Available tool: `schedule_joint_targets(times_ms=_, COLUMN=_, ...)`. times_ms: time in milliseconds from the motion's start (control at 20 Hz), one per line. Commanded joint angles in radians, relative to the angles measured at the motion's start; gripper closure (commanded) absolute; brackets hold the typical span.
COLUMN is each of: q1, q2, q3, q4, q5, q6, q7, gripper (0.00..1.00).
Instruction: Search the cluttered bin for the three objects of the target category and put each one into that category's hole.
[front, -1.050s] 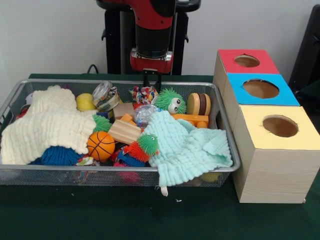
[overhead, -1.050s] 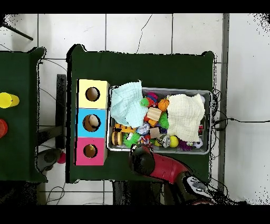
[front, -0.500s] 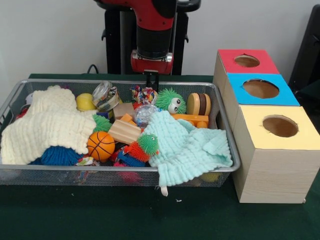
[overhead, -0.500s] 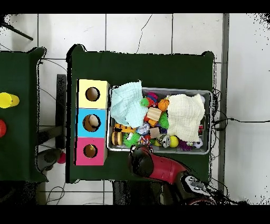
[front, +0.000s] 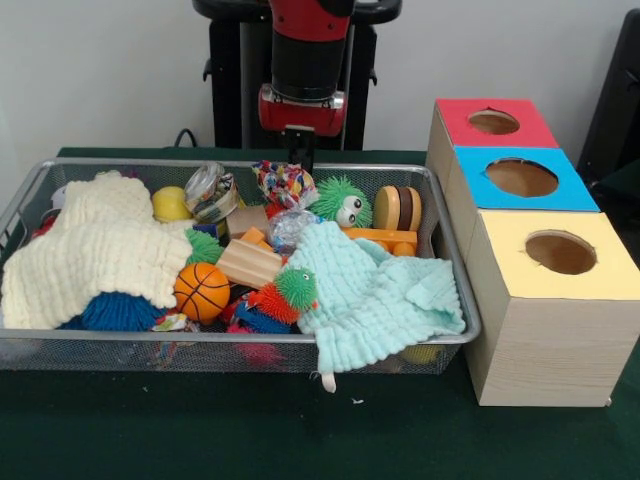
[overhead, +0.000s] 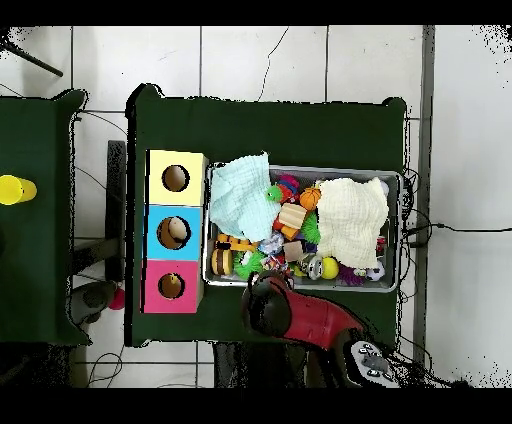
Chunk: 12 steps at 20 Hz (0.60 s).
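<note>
**Gripper Lifts a Rag Toy at the Back of the Bin**

Hanging over the back rim of the bin (front: 250, 163), the gripper (front: 297, 160) pinches the top of a small rag toy (front: 283, 183). The toy is a bundle of mixed colours: red, white, yellow and some blue. It looks soft and knotted, maybe cloth or rope, but the view is too small to be sure. The black fingers (front: 297, 150) are close together on it. The toy's bottom sits just above the other things, or may touch them.

Just beside the toy is a green fuzzy ball (front: 340, 200) with big eyes. A shiny clear ball (front: 290, 226) lies right below the toy. A mint cloth (front: 375, 290) covers one side of the bin and hangs over the front rim. A cream cloth (front: 95, 250) covers the other side. Between them are a small basketball (front: 201, 291), a wood block (front: 248, 264) and a yellow ball (front: 171, 204).

Next to the bin stands a box with three holes: red (front: 494, 122), blue (front: 521, 177) and yellow (front: 560, 252). From above, the red arm (overhead: 300, 318) reaches to the bin's edge, and something pale shows inside the blue hole.
</note>
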Motion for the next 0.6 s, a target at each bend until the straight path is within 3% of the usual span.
schedule_joint_targets(times_ms=50, q1=0.008, q2=-0.137, q3=-0.013, q4=-0.061, q5=-0.035, q6=0.170, q7=0.047, gripper=1.00)
schedule_joint_targets(times_ms=600, q1=-0.007, q2=-0.264, q3=0.010, q4=-0.071, q5=-0.040, q6=0.336, q7=0.017, gripper=1.00)
